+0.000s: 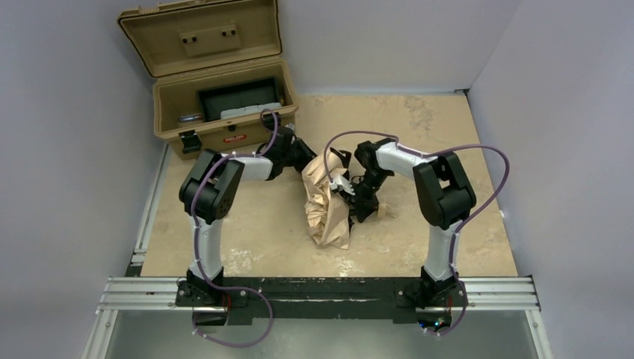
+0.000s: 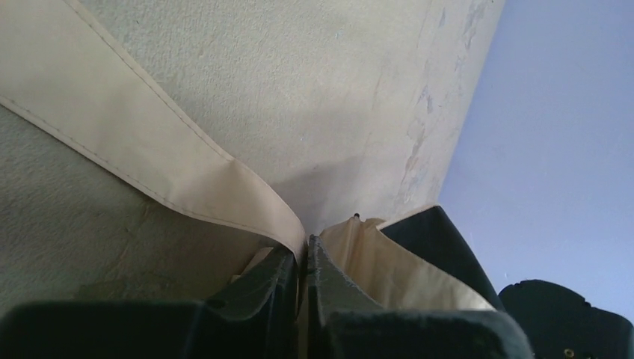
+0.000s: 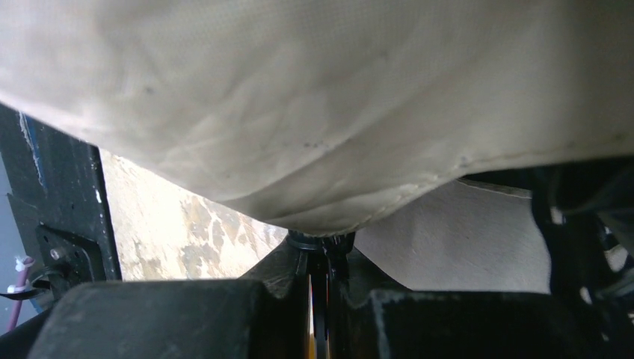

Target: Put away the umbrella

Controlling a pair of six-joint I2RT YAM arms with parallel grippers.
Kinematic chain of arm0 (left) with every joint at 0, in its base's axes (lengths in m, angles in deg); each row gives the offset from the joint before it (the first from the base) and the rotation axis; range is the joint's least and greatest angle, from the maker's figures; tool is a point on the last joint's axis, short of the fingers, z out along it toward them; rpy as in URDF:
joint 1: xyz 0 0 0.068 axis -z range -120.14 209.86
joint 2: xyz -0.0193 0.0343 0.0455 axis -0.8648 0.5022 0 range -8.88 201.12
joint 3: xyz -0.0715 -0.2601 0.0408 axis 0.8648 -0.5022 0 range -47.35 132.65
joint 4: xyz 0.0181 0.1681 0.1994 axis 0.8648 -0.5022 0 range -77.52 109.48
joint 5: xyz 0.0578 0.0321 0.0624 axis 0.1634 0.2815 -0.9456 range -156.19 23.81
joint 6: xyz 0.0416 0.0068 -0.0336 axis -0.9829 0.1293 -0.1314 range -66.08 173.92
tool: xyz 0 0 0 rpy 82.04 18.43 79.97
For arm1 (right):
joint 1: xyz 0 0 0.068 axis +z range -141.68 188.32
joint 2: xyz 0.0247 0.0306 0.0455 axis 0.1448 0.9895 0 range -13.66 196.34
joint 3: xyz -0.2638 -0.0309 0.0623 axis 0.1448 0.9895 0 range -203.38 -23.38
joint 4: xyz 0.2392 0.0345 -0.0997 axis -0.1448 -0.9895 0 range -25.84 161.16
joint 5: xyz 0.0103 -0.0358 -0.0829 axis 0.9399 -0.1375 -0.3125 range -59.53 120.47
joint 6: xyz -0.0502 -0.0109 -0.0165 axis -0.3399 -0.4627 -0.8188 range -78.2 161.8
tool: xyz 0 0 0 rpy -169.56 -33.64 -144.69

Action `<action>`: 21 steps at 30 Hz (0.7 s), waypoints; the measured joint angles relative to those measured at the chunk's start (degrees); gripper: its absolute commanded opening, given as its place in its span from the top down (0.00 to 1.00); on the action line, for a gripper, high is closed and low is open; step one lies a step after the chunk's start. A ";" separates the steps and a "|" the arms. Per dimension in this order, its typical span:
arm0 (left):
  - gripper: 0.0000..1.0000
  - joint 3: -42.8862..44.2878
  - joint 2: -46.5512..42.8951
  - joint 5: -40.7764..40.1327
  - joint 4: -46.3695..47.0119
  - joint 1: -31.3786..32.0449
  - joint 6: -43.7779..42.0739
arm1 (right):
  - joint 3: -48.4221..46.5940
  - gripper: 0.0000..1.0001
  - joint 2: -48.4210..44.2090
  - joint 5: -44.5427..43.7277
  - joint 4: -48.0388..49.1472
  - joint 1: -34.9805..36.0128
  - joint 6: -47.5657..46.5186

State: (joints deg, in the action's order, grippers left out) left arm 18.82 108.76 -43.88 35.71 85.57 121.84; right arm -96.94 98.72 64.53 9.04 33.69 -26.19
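**Operator:** Where did the umbrella lie at that moment?

**Observer:** You had the beige fabric folding umbrella (image 1: 329, 202) on the mottled beige table (image 1: 448, 149). It was a crumpled, half-gathered bundle between your two arms, about mid-table and not far from the case.

**Operator:** Which case?

**Observer:** The tan hard plastic case (image 1: 224, 112) stood at the far left corner with its lid (image 1: 202, 37) raised. A black tray (image 1: 238, 97) sat inside it.

**Operator:** What were my left fingers doing?

**Observer:** Your left fingers (image 2: 263, 288) were pressed together on the cloth. In your left wrist view, a hemmed strip of beige fabric ran from the upper left down into the gap between them. More folds lay over the finger on the right of that view. From above, those fingers met the bundle at its far end, on its left side.

**Operator:** And the right?

**Observer:** Your right fingers (image 3: 282, 271) were closed too, almost pad to pad. A small dark part (image 3: 321, 241) at the hem of the canopy was caught at their tips. I could not tell whether that was a rib end. The cloth hung over your right wrist camera and filled the upper half of its view. From above, those fingers came at the bundle from its right side and touched it in its nearer half.
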 measured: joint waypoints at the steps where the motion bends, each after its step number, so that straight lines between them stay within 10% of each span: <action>1: 0.79 0.00 0.00 0.07 -0.07 0.00 0.02 | -0.33 0.99 0.24 0.02 -0.04 -0.26 0.11; 12: 0.43 0.09 -3.08 0.24 -4.63 0.00 -2.95 | -4.31 0.65 0.59 -0.13 -0.85 -2.08 0.50; 21: 0.40 1.81 -14.86 -0.98 -11.41 0.35 -9.68 | -4.33 0.51 -5.11 -0.09 -1.57 -2.29 0.46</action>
State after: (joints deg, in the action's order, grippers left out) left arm 20.63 93.90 -44.87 24.30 85.92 112.16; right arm -101.27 93.60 64.44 7.46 31.39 -25.73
